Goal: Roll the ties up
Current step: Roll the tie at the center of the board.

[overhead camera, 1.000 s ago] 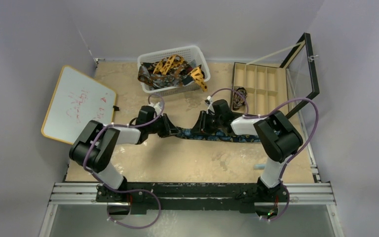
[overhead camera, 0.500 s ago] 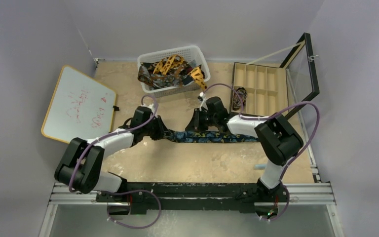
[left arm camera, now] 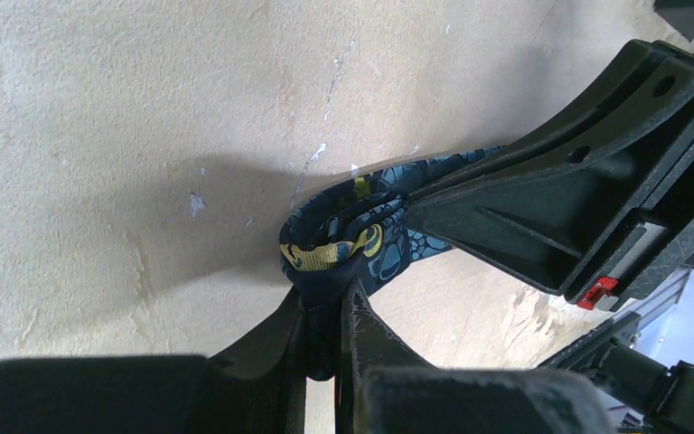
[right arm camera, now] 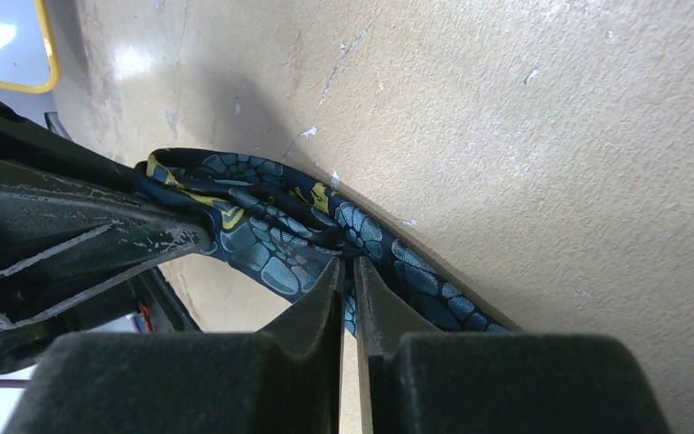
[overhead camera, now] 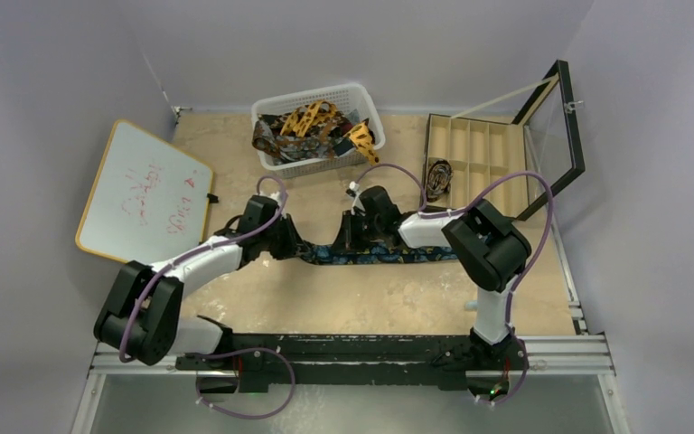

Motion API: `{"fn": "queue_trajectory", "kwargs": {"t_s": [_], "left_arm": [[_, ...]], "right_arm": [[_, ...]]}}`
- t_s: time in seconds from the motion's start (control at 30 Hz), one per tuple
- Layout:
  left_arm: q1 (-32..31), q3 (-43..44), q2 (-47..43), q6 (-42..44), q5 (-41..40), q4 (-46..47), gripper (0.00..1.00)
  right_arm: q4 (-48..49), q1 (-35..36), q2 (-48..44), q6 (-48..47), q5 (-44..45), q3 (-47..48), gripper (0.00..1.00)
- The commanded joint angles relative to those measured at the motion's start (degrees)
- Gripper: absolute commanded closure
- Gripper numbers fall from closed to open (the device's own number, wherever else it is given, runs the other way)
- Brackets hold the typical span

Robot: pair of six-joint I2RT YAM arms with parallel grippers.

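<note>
- Worktop (overhead camera: 343, 298): one tie out on it, both sets of jaws down at mid-field, almost touching each other.
- Compartment box (overhead camera: 474, 149), beyond and to the right of the right jaws: lid up, most slots bare. Dark bundle (overhead camera: 438, 176) in the slot nearest the jaws. Possibly a finished roll, cannot tell.
- Basket (overhead camera: 312, 97), beyond both sets of jaws: heaped with loose ties (overhead camera: 312, 127), orange-yellow and dark brown among them, none rolled. Bulk of the job left there, by the look of it.
- Navy tie (overhead camera: 389, 255): flat on the worktop, running from the left jaws, under the right jaws and on out to their right. Most of the length unrolled.
- Coil at the left jaws: barely a turn or two, loose, with a yellow loop (left arm camera: 321, 256) showing on the outer wrap.
- Left jaws: pressed nearly together, pinching the coiled end of the navy tie.
- Right jaws: likewise almost shut, nipping the navy tie just beside the coil.
- Progress call: early in this roll. To do: wind in the long tail, stow the roll, then work through the basket.
</note>
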Motion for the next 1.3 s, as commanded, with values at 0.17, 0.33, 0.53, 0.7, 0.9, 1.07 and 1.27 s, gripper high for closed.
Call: {"fn": "queue_trajectory", "kwargs": {"t_s": [0.17,0.33,0.53,0.7,0.9,1.07,1.27], "left_arm": [[-8.2,9.8,-0.3,3.0,-12.9,-10.7,1.0],[-11.0,15.1,0.2,3.0,-18.7,-16.9,1.0],[-13.0,20.7,2.2,5.6,-23.3,-25.0,1.0],[-14.9,24.0,4.2,7.0,-29.1,-31.2,1.0],[-15.9,25.3,5.0,8.4,-31.3,-32.3,1.0],[-17.9,27.2,7.6,8.3,-34.3,-33.9,1.0],[-21.5,30.5,11.3,7.0,-37.6,-35.9,1.0]], "right_arm": [[0.0,1.1,2.4,1.1,-1.0,2.4,0.9],[-0.4,1.7,2.6,2.4,0.2,3.4,0.9],[-1.0,2.0,1.6,2.1,-1.8,4.9,0.9],[-3.1,-0.1,-8.6,3.1,6.7,1.5,0.83],[-5.3,-5.7,-15.7,4.3,13.7,-4.3,0.82],[-5.4,-7.1,-19.2,5.6,16.1,-7.5,0.81],[-6.2,-7.3,-22.7,7.4,20.1,-9.3,0.79]]}}
